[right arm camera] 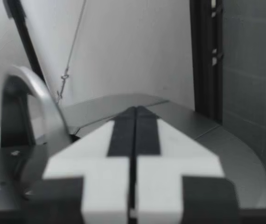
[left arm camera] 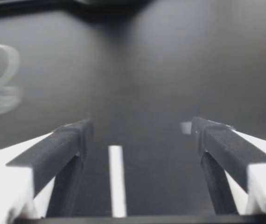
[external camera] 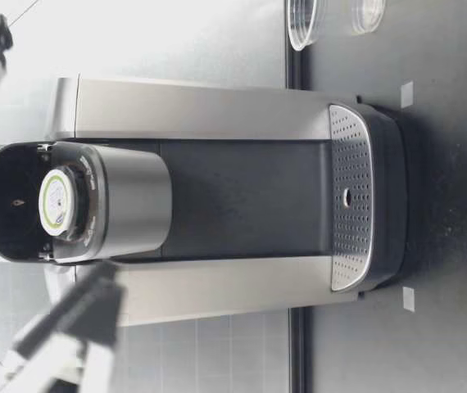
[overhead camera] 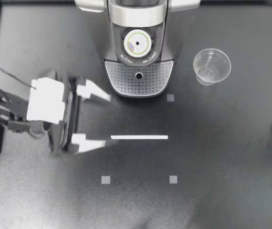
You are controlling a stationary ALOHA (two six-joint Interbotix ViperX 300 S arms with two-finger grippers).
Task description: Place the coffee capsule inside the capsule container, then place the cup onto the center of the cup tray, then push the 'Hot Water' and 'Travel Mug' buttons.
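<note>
The coffee capsule (overhead camera: 137, 45) sits in the capsule container of the coffee machine (overhead camera: 136, 16), whose lid stands up; the low view shows the capsule (external camera: 56, 201) too. The perforated cup tray (overhead camera: 126, 78) is bare. A clear plastic cup (overhead camera: 212, 66) stands upright on the table to the right of the machine. My left gripper (overhead camera: 102, 120) hovers open left of the tray with nothing between its fingers, and the left wrist view shows the gripper (left arm camera: 141, 128) over a white tape strip (left arm camera: 116, 179). My right gripper (right arm camera: 134, 112) is shut and empty, with the machine's silver top ahead.
A white tape strip (overhead camera: 139, 137) and small grey square markers (overhead camera: 106, 180) lie on the black table (overhead camera: 222, 167) in front of the machine. The cup (external camera: 305, 20) stands beside the machine in the low view. Black frame rails edge the table.
</note>
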